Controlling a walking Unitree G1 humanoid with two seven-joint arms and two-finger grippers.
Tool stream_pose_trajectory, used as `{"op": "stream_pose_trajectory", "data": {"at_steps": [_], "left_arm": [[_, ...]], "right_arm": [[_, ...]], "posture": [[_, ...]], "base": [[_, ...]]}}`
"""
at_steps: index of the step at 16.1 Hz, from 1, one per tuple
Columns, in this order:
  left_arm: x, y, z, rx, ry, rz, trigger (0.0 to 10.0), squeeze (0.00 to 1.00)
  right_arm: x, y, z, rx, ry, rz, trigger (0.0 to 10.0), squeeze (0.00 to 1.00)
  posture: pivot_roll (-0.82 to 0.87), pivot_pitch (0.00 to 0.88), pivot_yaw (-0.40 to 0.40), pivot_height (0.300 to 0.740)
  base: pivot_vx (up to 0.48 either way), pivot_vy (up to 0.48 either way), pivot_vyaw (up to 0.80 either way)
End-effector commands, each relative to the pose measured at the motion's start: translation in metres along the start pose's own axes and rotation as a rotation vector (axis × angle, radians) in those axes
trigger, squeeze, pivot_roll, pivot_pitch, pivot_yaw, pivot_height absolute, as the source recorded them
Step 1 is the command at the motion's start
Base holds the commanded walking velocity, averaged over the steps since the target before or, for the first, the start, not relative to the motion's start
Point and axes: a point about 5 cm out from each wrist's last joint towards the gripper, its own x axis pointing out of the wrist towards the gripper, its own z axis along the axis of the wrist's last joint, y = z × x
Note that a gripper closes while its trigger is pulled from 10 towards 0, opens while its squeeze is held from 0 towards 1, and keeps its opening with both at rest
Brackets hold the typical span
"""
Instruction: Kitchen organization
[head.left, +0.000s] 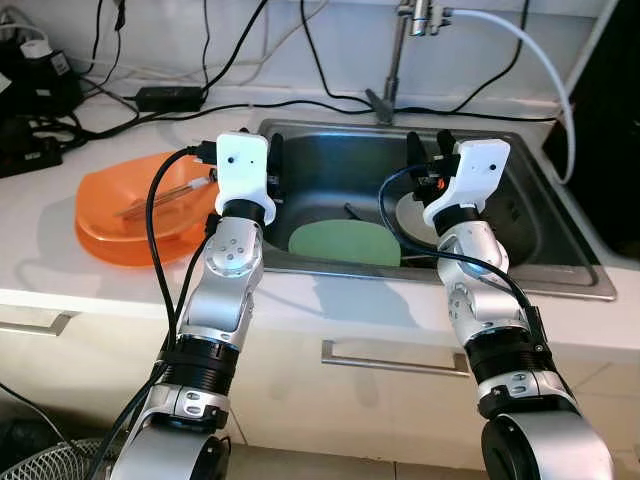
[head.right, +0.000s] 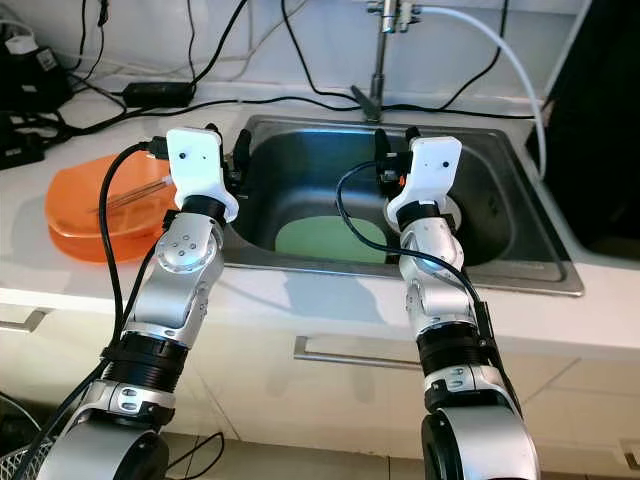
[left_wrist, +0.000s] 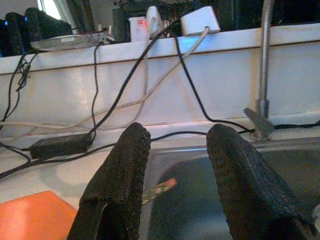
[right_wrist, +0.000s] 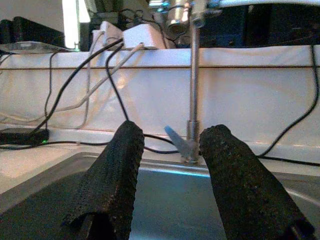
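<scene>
Both my left pincer (left_wrist: 175, 165) and right pincer (right_wrist: 170, 165) hover parted and empty over the steel sink (head.left: 560, 270), above a green plate (head.left: 345, 243).

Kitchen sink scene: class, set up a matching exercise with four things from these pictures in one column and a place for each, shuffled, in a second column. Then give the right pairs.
Things:
1. green plate
2. orange tray
3. tap
4. black power adapter

Places:
A. on the counter left of the sink, with chopsticks lying in it
B. rising behind the sink's back rim
C. flat on the sink bottom
D. on the counter by the back wall, among the cables

Pairs: 1-C, 2-A, 3-B, 4-D
</scene>
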Motion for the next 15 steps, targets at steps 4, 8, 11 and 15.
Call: {"op": "stream_pose_trajectory", "data": {"at_steps": [4,8,11,15], "left_arm": [[0.0007,-0.0027,0.0045,0.004,-0.014,-0.013,10.0,0.0],[0.0005,-0.0037,0.0052,0.003,-0.017,-0.017,10.0,0.0],[0.0006,-0.0031,0.0058,0.006,-0.018,-0.012,10.0,0.0],[0.0009,-0.0002,0.0053,0.004,-0.015,-0.003,10.0,0.0]], "right_arm": [[0.0021,0.0004,0.0051,0.004,-0.023,0.003,10.0,0.0],[0.0018,0.0009,0.0051,0.005,-0.025,0.002,10.0,0.0],[0.0013,0.0024,0.0038,0.008,-0.02,0.007,10.0,0.0],[0.0018,0.0014,0.0042,0.006,-0.019,0.006,10.0,0.0]], "posture": [[0.07,0.0,-0.006,0.74],[0.07,0.0,-0.005,0.74],[0.08,0.0,-0.01,0.74],[0.08,0.0,-0.012,0.74]], "base": [[0.068,0.0,0.0],[0.0,0.0,0.0],[0.0,0.0,0.0],[0.254,0.0,0.0]]}}
